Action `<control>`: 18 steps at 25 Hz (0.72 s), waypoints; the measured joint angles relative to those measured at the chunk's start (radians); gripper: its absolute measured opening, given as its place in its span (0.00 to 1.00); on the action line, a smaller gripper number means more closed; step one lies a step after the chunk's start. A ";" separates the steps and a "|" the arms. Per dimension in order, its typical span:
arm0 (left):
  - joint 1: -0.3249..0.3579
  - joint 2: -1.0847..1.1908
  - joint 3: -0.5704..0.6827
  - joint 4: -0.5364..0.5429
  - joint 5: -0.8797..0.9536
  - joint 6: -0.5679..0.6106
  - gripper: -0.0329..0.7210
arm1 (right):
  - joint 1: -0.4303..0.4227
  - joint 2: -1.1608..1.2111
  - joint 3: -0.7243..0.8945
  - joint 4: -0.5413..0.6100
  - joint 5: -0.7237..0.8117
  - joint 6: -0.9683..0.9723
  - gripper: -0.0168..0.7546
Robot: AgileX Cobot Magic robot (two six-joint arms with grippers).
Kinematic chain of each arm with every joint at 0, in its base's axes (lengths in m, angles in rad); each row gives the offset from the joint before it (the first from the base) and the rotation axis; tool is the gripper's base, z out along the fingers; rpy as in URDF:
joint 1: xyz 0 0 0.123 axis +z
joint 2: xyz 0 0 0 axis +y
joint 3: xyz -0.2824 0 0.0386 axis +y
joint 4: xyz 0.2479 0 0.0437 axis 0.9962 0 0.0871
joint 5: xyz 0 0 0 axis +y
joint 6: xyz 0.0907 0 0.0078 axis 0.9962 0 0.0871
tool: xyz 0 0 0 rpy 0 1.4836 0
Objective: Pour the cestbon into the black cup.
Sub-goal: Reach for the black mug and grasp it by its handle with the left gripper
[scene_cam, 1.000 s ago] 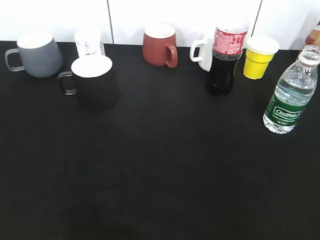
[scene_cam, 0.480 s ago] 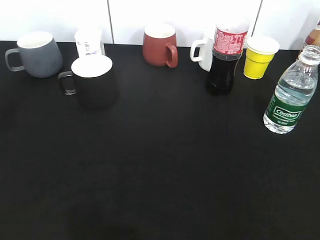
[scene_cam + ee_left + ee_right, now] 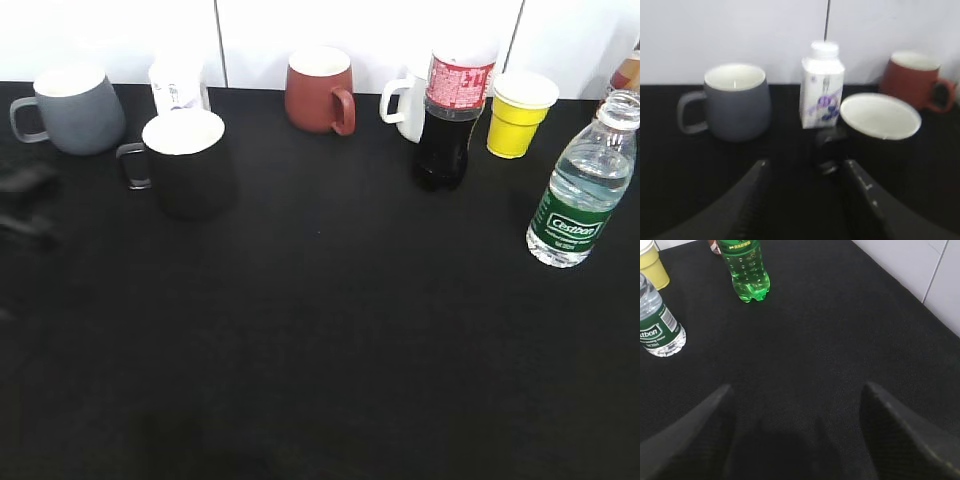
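You had the cestbon [image 3: 580, 190] standing upright at the far right of the black table [image 3: 330, 340], uncapped and well apart from the black cup [image 3: 188, 165], which sat at the left with its handle pointing left. Between them stood a red-brown mug [image 3: 320, 90] near the back wall, a white mug [image 3: 405, 105], a cola bottle [image 3: 450, 115] just in front of it and a yellow cup [image 3: 520, 112] beside that. Behind the black cup you had a grey mug [image 3: 72, 108] and a small white carton [image 3: 178, 85], both close to it. In the right wrist view a green bottle [image 3: 746, 267] stood beyond the cestbon [image 3: 659, 322].

Count them: four mugs, one paper cup, four bottles and one carton.

Your left gripper [image 3: 805, 200] was spread, its fingers [image 3: 752, 200] apart with nothing between them, aimed at the black cup [image 3: 875, 130]; in the exterior view it showed only as a dark blur at the left edge [image 3: 25, 205]. Your right gripper [image 3: 795, 435] was also spread wide over bare table, empty, with the cestbon off to its left.
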 joint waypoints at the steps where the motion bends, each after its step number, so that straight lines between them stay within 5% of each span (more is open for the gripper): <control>1: 0.000 0.084 0.000 0.060 -0.104 -0.009 0.51 | 0.000 0.000 0.000 0.000 0.000 0.000 0.78; 4: 0.000 0.289 -0.042 0.108 -0.271 -0.073 0.51 | 0.000 0.000 0.000 0.000 0.000 0.000 0.78; 18: 0.012 0.473 -0.277 0.010 -0.226 -0.076 0.51 | 0.000 0.000 0.000 0.000 0.000 0.000 0.78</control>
